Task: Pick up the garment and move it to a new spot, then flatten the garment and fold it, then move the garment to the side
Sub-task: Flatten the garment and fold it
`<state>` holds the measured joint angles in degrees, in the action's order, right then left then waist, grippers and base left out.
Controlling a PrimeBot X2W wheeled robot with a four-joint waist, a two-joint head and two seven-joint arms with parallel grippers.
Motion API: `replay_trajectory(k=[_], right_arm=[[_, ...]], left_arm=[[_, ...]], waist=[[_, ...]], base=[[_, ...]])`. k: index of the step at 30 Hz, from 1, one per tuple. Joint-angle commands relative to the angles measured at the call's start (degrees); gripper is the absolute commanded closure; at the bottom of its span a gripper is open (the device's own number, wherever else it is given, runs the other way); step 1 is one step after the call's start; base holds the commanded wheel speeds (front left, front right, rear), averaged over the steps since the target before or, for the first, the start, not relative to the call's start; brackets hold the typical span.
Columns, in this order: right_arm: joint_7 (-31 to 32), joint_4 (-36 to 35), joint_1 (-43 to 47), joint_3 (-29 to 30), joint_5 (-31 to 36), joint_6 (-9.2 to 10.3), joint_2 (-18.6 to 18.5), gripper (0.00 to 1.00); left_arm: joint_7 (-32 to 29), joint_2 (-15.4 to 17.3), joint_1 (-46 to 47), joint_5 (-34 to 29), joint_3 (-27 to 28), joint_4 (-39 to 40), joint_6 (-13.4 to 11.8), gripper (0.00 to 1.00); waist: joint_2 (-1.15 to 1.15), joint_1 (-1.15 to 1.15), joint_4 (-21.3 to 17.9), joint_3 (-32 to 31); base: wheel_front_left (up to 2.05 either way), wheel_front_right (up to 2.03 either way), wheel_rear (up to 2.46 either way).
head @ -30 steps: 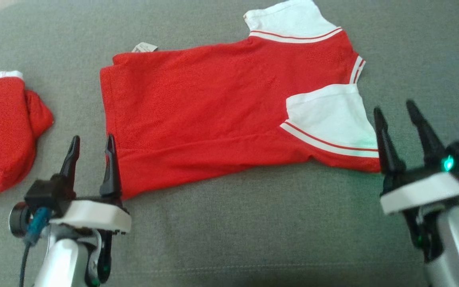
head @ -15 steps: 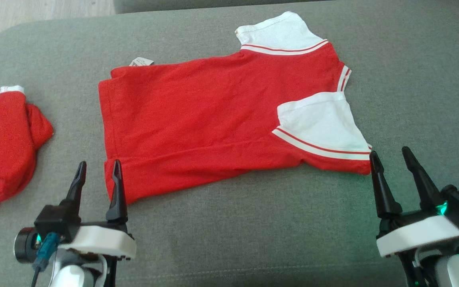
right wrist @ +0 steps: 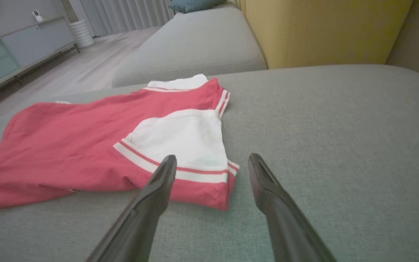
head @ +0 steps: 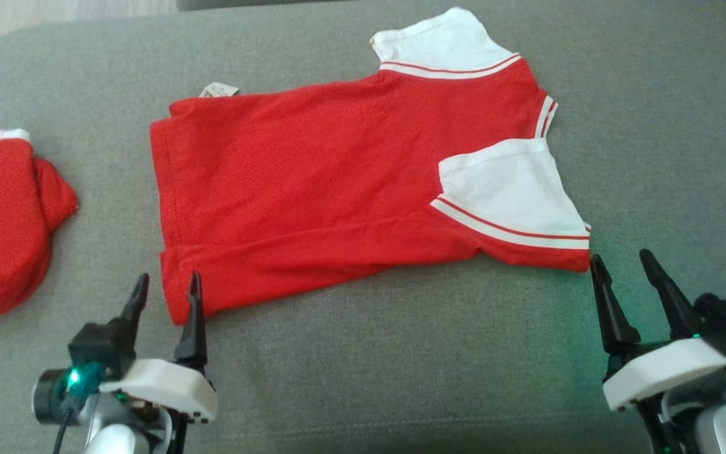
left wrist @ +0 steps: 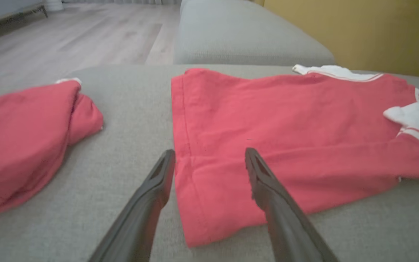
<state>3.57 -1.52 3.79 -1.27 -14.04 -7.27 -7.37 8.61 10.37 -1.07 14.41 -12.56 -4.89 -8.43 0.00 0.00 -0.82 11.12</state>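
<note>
The garment [head: 312, 183] is a red T-shirt with white, red-striped sleeves, lying spread flat on the grey cushion [head: 401, 372]. Its hem points left and its near sleeve [head: 508, 195] right. My left gripper [head: 169, 285] stands open at the near hem corner, its two fingers astride that corner [left wrist: 195, 203] in the left wrist view. My right gripper [head: 622, 263] is open just beyond the near sleeve's corner [right wrist: 220, 196], with nothing between its fingers.
A second red garment [head: 4, 221] lies crumpled at the cushion's left edge. Another grey cushion [right wrist: 191, 47] and a yellow backrest [right wrist: 322, 29] lie beyond. Wooden floor [left wrist: 67, 40] shows past the far edge. Bare cushion stretches to the right.
The head camera has shifted, so the whole picture sits differently. Both grippers have drawn back toward me, away from the garment's near edge. Both stayed open.
</note>
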Motion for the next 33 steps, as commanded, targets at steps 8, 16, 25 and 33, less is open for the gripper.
replay_trajectory(k=[8, 16, 25, 33], right_arm=[[4.01, 6.46, -8.25, -0.36, 0.12, -0.22, -1.87, 0.0], [7.05, 12.65, -12.63, -0.41, -0.57, -0.22, -1.28, 0.0], [9.81, 14.33, -15.35, -1.85, -3.22, -0.22, -1.26, 1.0], [10.68, 8.2, -9.55, 1.91, -4.55, -0.22, -0.22, 1.0]], left_arm=[[-4.89, -0.07, 4.33, 5.28, 1.54, -6.16, 3.07, 0.0], [-7.01, -0.38, 7.26, 8.4, 1.69, -9.85, 5.37, 0.0], [-11.22, 1.1, 8.81, 10.13, 0.73, -12.18, 7.74, 1.0], [-12.15, 4.38, 6.27, 9.06, 1.75, -6.59, 6.05, 1.0]], waist=[[0.0, 0.0, 0.69, 4.32], [0.0, 0.0, 1.41, 5.74], [0.0, 0.0, 0.89, 6.31], [0.0, 0.0, 0.43, 4.11]], base=[[0.0, 0.0, 0.0], [0.0, 0.0, 0.0], [0.0, 0.0, 0.0], [0.0, 0.0, 0.0]])
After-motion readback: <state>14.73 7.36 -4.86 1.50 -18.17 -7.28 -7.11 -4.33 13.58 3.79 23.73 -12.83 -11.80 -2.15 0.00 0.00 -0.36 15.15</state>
